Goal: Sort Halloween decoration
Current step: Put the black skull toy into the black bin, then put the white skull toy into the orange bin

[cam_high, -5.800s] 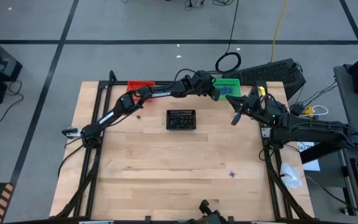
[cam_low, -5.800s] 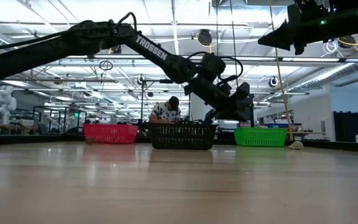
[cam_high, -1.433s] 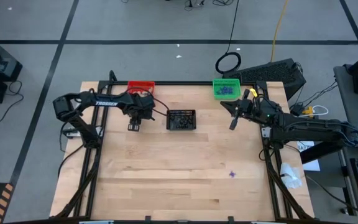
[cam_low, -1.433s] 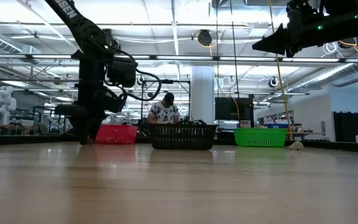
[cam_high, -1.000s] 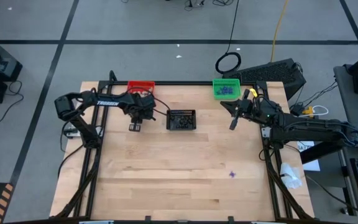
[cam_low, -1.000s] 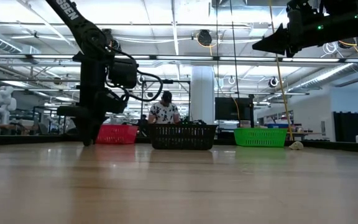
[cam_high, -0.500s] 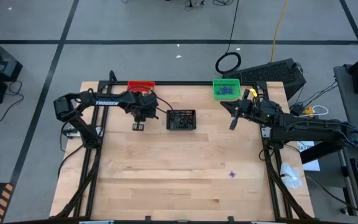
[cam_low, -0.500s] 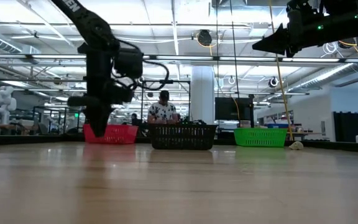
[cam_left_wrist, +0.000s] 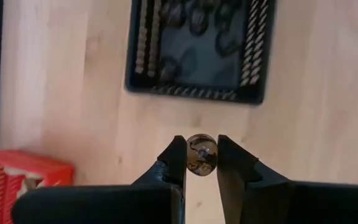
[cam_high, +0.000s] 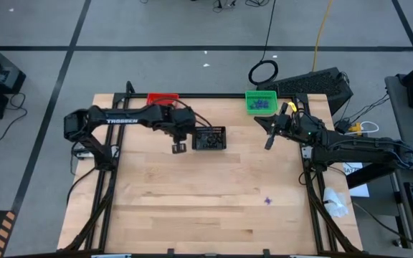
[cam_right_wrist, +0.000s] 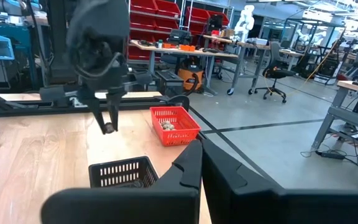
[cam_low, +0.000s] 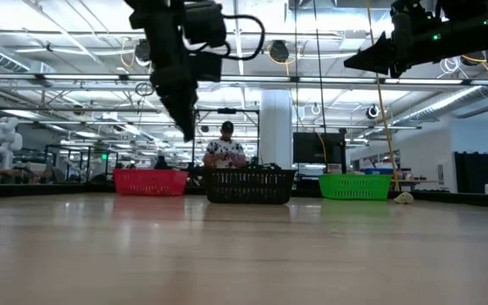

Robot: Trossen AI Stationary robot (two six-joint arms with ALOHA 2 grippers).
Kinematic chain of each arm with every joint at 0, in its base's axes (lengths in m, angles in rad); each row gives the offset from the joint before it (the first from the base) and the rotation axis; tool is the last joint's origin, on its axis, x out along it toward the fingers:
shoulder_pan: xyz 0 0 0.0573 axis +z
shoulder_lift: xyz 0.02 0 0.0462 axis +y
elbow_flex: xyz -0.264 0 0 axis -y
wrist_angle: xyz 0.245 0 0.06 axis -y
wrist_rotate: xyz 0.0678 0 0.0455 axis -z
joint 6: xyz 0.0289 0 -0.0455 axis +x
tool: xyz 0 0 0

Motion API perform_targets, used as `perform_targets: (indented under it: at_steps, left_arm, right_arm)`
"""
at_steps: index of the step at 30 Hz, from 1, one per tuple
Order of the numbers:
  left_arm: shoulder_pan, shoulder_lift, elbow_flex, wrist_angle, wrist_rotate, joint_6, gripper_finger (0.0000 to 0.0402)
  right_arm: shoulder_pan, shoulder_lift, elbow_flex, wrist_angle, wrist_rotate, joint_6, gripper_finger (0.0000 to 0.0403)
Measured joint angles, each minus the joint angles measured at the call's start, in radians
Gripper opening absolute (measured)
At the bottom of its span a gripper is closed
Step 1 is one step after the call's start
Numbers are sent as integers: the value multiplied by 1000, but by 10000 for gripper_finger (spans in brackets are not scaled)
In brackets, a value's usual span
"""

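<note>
My left gripper (cam_left_wrist: 201, 155) hangs above the wood table just left of the black basket (cam_high: 209, 138), shut on a small round dark brown trinket (cam_left_wrist: 200, 154). It also shows high in the low view (cam_low: 188, 134) and, in the right wrist view, over the table (cam_right_wrist: 109, 127). My right gripper (cam_high: 267, 141) waits shut, raised near the green basket (cam_high: 261, 101), which holds purple pieces. The red basket (cam_right_wrist: 174, 124) holds pale lumps. The black basket (cam_left_wrist: 197, 50) holds several dark bits. One purple trinket (cam_high: 267, 201) lies on the table, right of the middle. My left gripper pinches the dark brown trinket by its two opposite sides (cam_left_wrist: 191, 157) between its two fingertips (cam_left_wrist: 176, 152). The fingers come from above, pointing steeply down. The trinket is lifted well clear of the table.
The red and green baskets stand along the far edge, the black one between them, nearer the table's middle. A pale lump (cam_low: 404, 198) lies at the far right in the low view. Bare wood (cam_high: 206, 193) fills the table's near half. A person (cam_low: 225, 151) sits in the room beyond.
My left gripper has risen from the table surface near the red basket and swung toward the table's right, up to the black basket's left side, carrying the dark trinket clear of the wood. My right arm has kept still.
</note>
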Motion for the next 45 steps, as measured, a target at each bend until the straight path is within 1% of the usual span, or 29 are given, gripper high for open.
perform_targets:
  at_steps: [4,11,14,18,22,25,28,30,32,37,39,42,45]
  left_arm:
    - [-32,42,55,69,0,-54,46]
    - [-27,180,140,199,6,-77,45]
    - [-23,259,193,198,39,-77,45]
    - [-26,348,251,197,42,-69,47]
    - [-20,419,279,196,42,-70,49]
    - [-17,450,289,194,42,-69,51]
    - [-22,455,290,199,42,-69,53]
    - [-27,454,290,195,43,-69,61]
    - [-28,442,290,181,43,-68,77]
    - [-33,394,324,146,37,-65,132]
    - [-38,365,329,132,37,-66,143]
    - [-52,310,327,146,33,-60,139]
    - [-72,257,291,167,32,-58,108]
  right_arm:
    - [0,0,0,0,0,0,0]
    - [0,0,0,0,0,1,0]
    - [0,0,0,0,0,1,0]
    - [0,0,0,0,0,1,0]
    - [0,0,0,0,0,1,0]
    - [0,0,0,-5,0,1,0]
    - [0,0,0,-16,0,1,0]
    - [0,0,0,-30,0,1,0]
    - [0,1,0,-39,0,0,0]
    - [0,2,0,-48,1,0,0]
    - [0,2,0,-53,1,-1,0]
    - [0,2,0,-86,1,0,0]
    - [0,2,0,-137,2,0,0]
